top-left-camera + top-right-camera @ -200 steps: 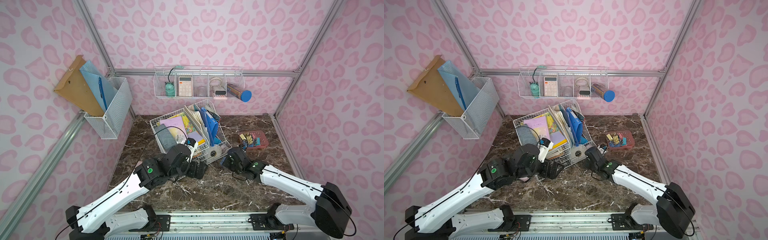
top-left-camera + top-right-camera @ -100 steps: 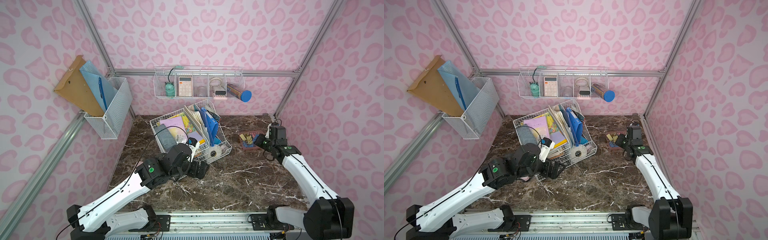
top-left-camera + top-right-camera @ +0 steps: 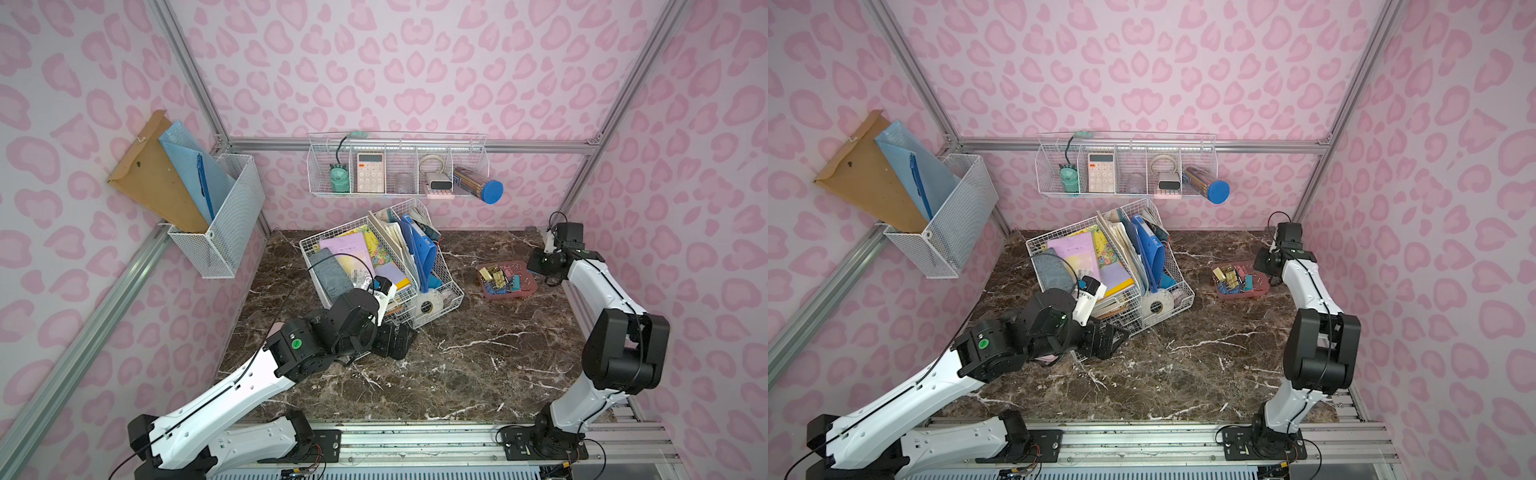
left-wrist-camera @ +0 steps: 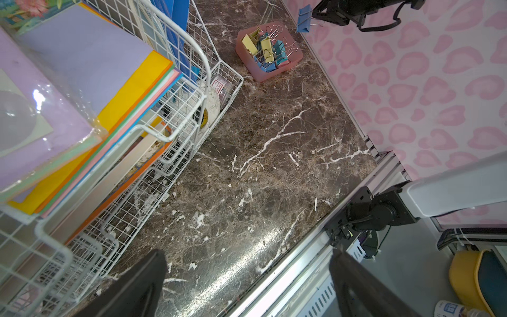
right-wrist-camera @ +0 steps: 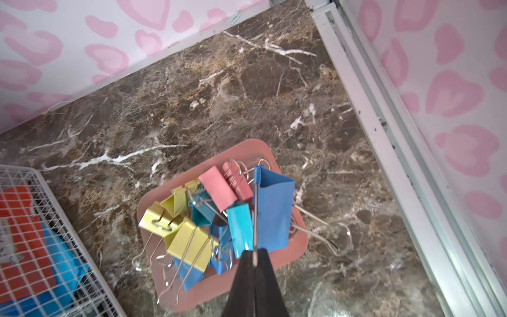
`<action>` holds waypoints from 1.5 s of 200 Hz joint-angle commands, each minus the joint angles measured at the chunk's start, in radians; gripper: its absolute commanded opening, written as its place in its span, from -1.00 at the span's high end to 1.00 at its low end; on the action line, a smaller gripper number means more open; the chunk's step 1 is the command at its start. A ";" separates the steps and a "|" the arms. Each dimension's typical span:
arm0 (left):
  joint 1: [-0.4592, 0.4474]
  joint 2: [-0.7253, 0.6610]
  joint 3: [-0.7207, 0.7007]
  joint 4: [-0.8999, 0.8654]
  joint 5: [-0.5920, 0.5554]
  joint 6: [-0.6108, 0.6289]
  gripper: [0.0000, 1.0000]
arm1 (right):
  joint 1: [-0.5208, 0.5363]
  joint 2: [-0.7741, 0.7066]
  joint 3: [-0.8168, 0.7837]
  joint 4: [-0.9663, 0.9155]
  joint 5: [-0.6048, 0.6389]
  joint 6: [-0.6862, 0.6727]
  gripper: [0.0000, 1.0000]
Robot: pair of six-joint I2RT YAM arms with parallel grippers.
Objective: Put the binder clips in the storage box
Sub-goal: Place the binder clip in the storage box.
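Observation:
The dusty-pink storage box (image 3: pixel 511 296) (image 3: pixel 1241 296) sits at the back right of the marble table. Several binder clips (image 5: pixel 189 241) in yellow, pink, blue and teal are heaped in it. My right gripper (image 5: pixel 255 254) (image 3: pixel 536 264) is shut on the wire handle of a blue binder clip (image 5: pixel 274 208) (image 4: pixel 304 17), which hangs above the box's (image 5: pixel 214 288) wall-side end. My left gripper (image 4: pixel 247 258) (image 3: pixel 395 340) stands open and holds nothing, well above the table beside the wire organiser's front corner.
A white wire desk organiser (image 3: pixel 382 266) full of paper, folders and a tape roll stands mid-table, left of the box. The right wall and its aluminium rail (image 5: pixel 384 131) run to the right of the box. Wire baskets (image 3: pixel 397 166) hang on the walls.
My right arm swung from beside the organiser to the back right, carrying the blue clip over the storage box, and is still moving. The left arm stayed put.

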 commanded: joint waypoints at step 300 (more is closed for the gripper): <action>-0.009 -0.207 -0.104 -0.019 -0.357 0.084 -0.91 | 0.025 -0.317 -0.215 0.143 0.112 0.063 -1.00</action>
